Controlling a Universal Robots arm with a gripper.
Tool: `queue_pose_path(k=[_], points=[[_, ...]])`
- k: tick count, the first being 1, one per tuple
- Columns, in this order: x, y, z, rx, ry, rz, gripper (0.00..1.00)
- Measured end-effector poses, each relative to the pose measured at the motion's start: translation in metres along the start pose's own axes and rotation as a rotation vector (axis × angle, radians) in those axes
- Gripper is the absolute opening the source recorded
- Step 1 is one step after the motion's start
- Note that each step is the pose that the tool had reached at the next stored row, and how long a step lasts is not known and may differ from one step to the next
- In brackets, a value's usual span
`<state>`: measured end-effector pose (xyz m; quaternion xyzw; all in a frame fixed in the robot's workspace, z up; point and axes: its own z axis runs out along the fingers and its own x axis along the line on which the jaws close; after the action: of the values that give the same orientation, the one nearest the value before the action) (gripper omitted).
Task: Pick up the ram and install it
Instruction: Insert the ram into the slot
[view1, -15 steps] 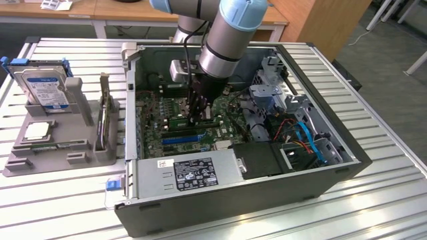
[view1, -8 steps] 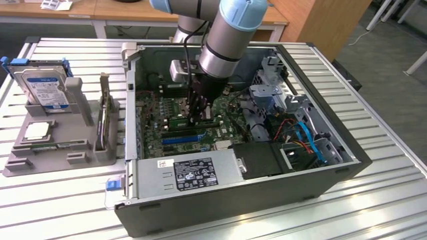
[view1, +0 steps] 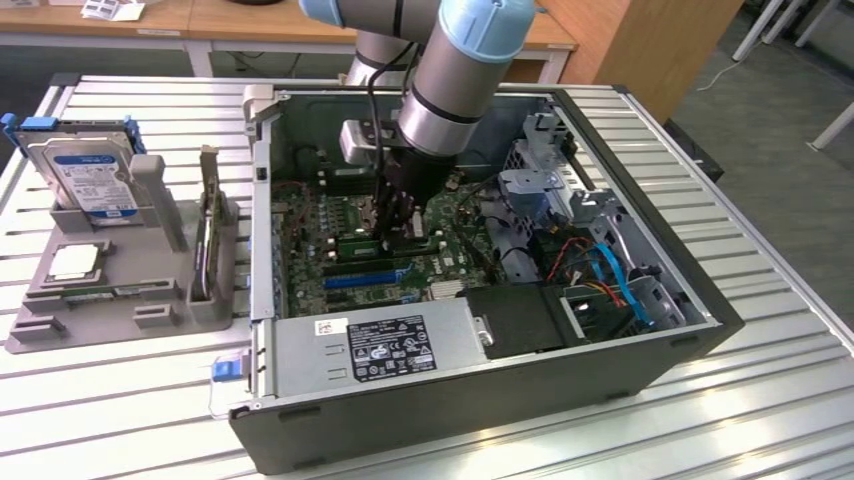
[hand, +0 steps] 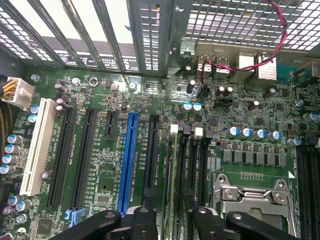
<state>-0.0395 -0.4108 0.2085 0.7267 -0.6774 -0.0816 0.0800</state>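
Observation:
The ram (hand: 172, 170) is a thin green stick standing edge-on in a memory slot of the motherboard (hand: 100, 190), beside the CPU socket (hand: 255, 200). In the exterior view the ram (view1: 358, 246) sits low inside the open computer case (view1: 441, 430), under the arm. My gripper (hand: 174, 222) straddles the stick, one black finger on each side with a small gap to it, so it stands open and holds nothing. From outside, the gripper (view1: 400, 238) reaches straight down onto the board.
A grey holder (view1: 80, 310) at the exterior view's left carries a hard drive (view1: 87, 180), a bracketed card (view1: 207, 235) and a chip (view1: 74, 262). Inside the case are the power supply (view1: 387, 350), a drive cage (view1: 547, 180) and blue cables (view1: 614, 280).

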Motion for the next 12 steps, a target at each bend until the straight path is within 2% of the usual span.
queue_pose_path(k=[9, 10, 11, 12], points=[[-0.001, 0.0090, -0.0391, 0.0005, -0.0086, 0.042, 0.33], [-0.001, 0.0093, -0.0405, 0.0027, -0.0081, 0.042, 0.33], [-0.001, 0.0092, -0.0407, 0.0094, -0.0057, 0.043, 0.33], [-0.001, 0.0092, -0.0407, 0.0212, -0.0029, 0.044, 0.33]])
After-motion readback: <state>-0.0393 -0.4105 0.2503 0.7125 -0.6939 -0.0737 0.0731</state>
